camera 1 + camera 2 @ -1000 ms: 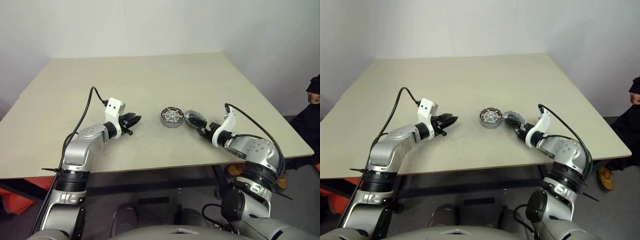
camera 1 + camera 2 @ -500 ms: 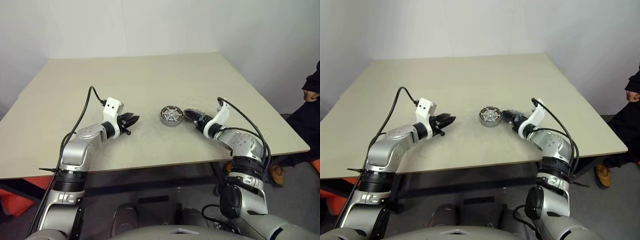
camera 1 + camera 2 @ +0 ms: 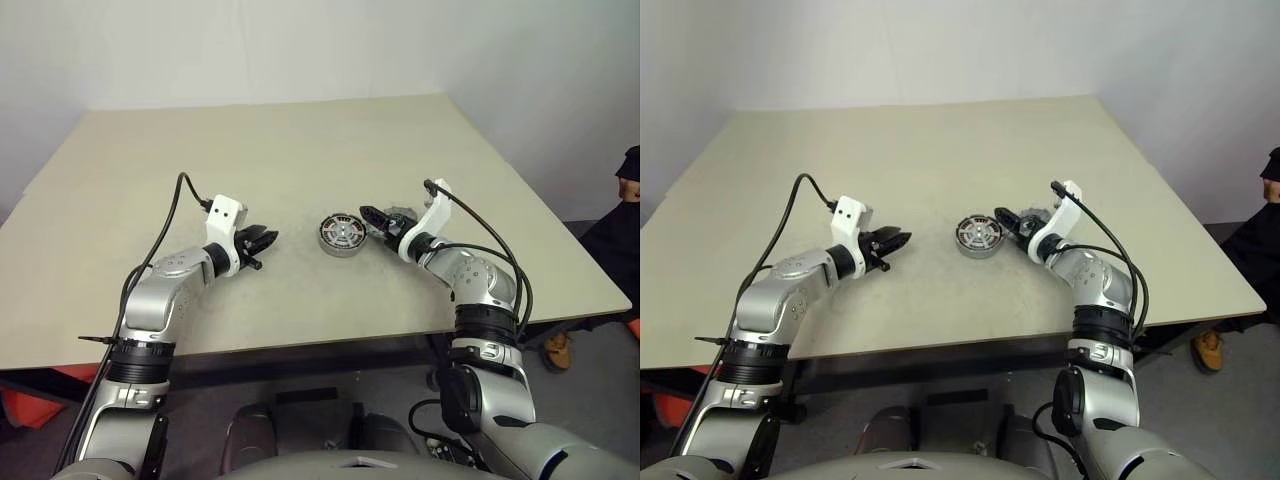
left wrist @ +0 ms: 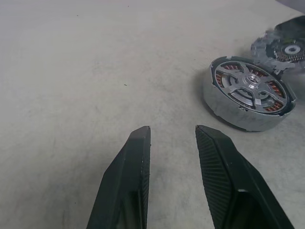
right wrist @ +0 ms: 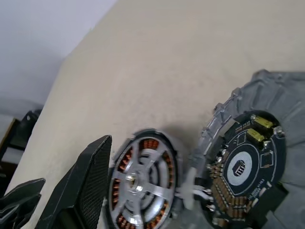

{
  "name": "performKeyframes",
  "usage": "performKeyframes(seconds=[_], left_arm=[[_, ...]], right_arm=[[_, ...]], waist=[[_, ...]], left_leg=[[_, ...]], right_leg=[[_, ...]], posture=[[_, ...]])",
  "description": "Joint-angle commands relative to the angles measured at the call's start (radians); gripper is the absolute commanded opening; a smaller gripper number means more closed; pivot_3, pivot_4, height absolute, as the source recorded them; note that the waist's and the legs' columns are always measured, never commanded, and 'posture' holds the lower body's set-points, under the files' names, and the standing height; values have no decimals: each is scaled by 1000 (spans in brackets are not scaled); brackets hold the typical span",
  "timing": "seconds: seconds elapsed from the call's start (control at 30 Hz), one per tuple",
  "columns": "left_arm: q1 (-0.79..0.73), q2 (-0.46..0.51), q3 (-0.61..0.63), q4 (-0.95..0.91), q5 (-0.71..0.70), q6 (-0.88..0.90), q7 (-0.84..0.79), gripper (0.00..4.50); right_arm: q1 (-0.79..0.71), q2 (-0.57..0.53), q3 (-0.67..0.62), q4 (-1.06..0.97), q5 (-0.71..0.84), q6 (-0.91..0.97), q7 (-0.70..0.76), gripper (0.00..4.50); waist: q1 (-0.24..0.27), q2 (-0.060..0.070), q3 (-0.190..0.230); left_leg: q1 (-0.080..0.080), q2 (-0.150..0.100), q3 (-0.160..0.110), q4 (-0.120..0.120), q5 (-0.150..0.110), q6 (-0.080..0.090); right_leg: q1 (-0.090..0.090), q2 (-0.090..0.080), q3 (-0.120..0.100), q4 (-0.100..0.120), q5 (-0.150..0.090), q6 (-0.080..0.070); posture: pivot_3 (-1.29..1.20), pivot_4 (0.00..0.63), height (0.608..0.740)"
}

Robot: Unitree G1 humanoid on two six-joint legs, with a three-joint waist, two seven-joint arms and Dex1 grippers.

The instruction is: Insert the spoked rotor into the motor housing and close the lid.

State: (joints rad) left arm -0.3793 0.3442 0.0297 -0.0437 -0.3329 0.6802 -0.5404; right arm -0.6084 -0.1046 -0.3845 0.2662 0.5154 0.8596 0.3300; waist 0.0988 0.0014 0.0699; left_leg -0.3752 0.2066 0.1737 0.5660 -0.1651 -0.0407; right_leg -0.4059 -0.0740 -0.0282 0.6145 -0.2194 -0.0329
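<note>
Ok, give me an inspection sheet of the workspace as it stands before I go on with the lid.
Surface: beige table, no spills seen.
Job's things: round silver-rimmed motor housing with copper windings, mid-table; silver spoked rotor seated inside it; dark grey notched lid tilted beside it, not on.
Clutter: nothing seen.
Grippers: left gripper open, empty, short of the housing; right gripper at the lid, grip unclear.
Cables: black cable arching over each forearm.
Surroundings: white wall; person at the table's right.
</note>
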Motion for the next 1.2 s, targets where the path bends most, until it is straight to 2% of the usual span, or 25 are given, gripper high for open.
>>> performKeyframes(seconds=[0.03,0.23,0.47,0.93,1.2], left_arm=[[-16,6,3,-20,-3,-17,-2,1590],[-18,7,3,-16,0,-20,0,1590],[-12,11,10,-26,-1,-19,7,1590],[-6,15,18,-30,-4,-23,17,1590],[-3,15,11,-28,0,-30,19,1590]], right_arm=[[-37,-10,39,-96,38,-14,30,4479],[-36,-15,123,-183,56,13,72,4479],[-33,-8,216,-141,10,-49,84,4479],[-33,-28,286,-118,-46,-181,132,4479],[24,-175,520,-8,-308,-446,264,4479]], waist=[[0,0,0],[0,0,0],[0,0,0],[0,0,0],[1,-1,0]], left_leg=[[0,0,0,0,0,0],[3,1,0,4,2,-2],[6,1,0,4,3,-5],[5,1,0,5,3,-4],[4,1,0,6,2,-4]], right_leg=[[0,0,0,0,0,0],[2,0,1,4,0,1],[5,0,1,5,0,2],[4,0,1,5,0,2],[5,0,1,5,0,2]], posture=[[0,0,740],[0,0,740],[0,0,740],[0,0,740],[0,0,740]])
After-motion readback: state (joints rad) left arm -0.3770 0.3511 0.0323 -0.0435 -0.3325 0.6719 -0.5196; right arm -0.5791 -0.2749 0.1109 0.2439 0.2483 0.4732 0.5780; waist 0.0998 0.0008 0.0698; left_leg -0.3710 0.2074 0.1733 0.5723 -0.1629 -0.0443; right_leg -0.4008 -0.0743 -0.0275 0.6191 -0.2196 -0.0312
